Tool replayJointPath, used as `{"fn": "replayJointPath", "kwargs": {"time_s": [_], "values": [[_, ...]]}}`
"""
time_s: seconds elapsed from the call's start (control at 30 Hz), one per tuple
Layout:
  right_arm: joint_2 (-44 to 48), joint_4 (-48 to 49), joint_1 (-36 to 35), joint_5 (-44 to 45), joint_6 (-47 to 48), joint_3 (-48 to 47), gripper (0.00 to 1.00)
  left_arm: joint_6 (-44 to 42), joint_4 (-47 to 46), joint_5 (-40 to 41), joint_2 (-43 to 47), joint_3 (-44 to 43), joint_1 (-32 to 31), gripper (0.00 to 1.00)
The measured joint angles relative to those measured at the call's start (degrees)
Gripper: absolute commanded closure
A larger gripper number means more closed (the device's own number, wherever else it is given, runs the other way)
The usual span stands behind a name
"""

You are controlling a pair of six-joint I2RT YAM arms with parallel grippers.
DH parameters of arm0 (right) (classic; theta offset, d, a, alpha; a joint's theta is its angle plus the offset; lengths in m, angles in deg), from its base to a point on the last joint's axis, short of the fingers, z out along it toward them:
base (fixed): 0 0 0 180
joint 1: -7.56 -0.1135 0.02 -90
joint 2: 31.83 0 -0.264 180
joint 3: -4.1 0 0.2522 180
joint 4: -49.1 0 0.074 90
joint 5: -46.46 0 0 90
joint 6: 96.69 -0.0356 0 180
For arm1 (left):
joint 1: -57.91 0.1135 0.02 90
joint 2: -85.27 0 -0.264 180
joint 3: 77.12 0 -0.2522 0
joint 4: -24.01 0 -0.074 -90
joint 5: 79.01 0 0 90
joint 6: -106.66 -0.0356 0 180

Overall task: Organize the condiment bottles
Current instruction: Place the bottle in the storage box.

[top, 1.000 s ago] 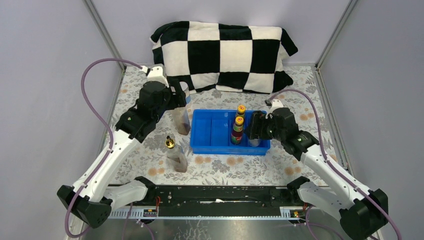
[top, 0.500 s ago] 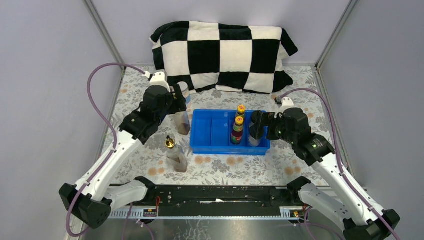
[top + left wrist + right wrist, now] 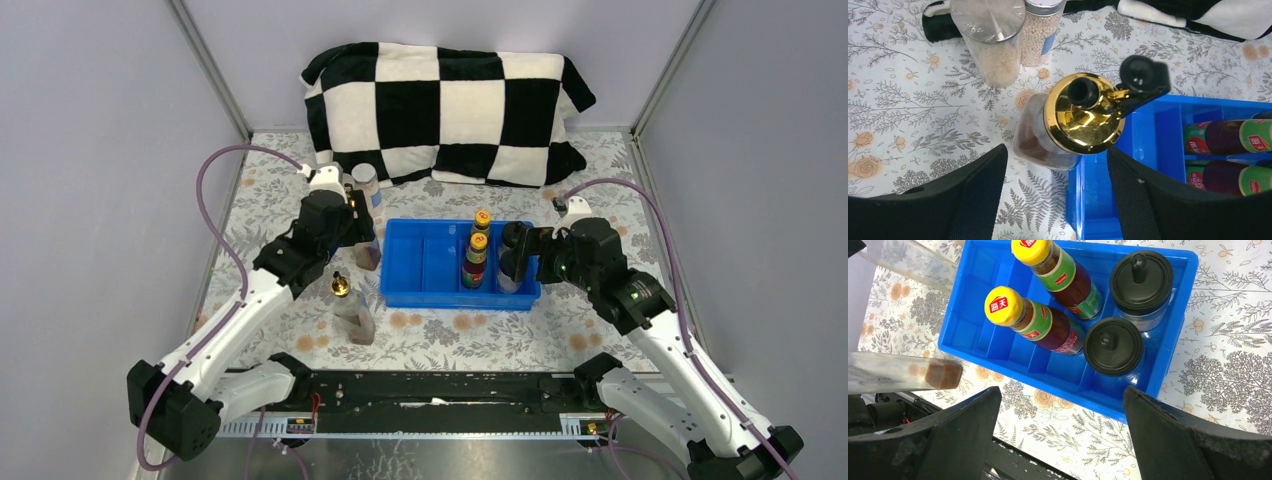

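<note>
Just outside the blue tray [image 3: 410, 262], close beside its left wall: one gold-topped bottle [image 3: 1083, 117], upright, long axis pointing straight up at the wrist lens. Beside it, tilted toward it, the left claw [image 3: 1055, 149], partly spread, one finger to each side of the gold top, apart from both sides, gripping nothing. Far nearer than the right claw [image 3: 1060, 392], spread wide and empty over the tray's right end, above the two black-capped shakers [image 3: 1113, 347]. Probably a straight drop and squeeze, then a short carry over the left wall. Black flip lid [image 3: 1143, 75] jutting toward the tray, possibly in one finger's way. Bottle's foot mostly hidden under its own top; depth of the fingers along the body impossible to judge. From above, top lost under the wrist.
</note>
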State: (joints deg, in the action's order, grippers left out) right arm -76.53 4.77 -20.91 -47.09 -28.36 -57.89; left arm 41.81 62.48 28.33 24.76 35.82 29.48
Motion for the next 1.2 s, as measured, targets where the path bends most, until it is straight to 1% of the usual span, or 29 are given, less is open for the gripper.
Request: {"fn": "replayJointPath", "kwargs": {"time_s": [0.43, 0.47, 0.73, 0.8, 1.2], "values": [[0.2, 0.1, 0.0, -0.2, 0.0, 0.6, 0.00, -3.0, -8.4, -0.2, -6.4, 3.0, -0.1, 0.23], [0.2, 0.1, 0.0, -0.2, 0.0, 0.7, 0.00, -3.1, -8.9, -0.2, -7.0, 3.0, -0.1, 0.24], [0.2, 0.5, 0.0, -0.2, 0.0, 2.0, 0.00, -4.3, -9.7, 1.6, -9.2, 2.8, -0.1, 0.49], [0.2, 0.5, 0.0, -0.2, 0.0, 2.3, 0.00, -4.2, -9.8, 2.1, -9.3, 2.8, -0.1, 0.53], [0.0, 0.7, 0.0, -0.2, 0.0, 2.8, 0.00, -4.3, -8.7, 3.2, -10.4, 1.4, -0.2, 0.58]]}}
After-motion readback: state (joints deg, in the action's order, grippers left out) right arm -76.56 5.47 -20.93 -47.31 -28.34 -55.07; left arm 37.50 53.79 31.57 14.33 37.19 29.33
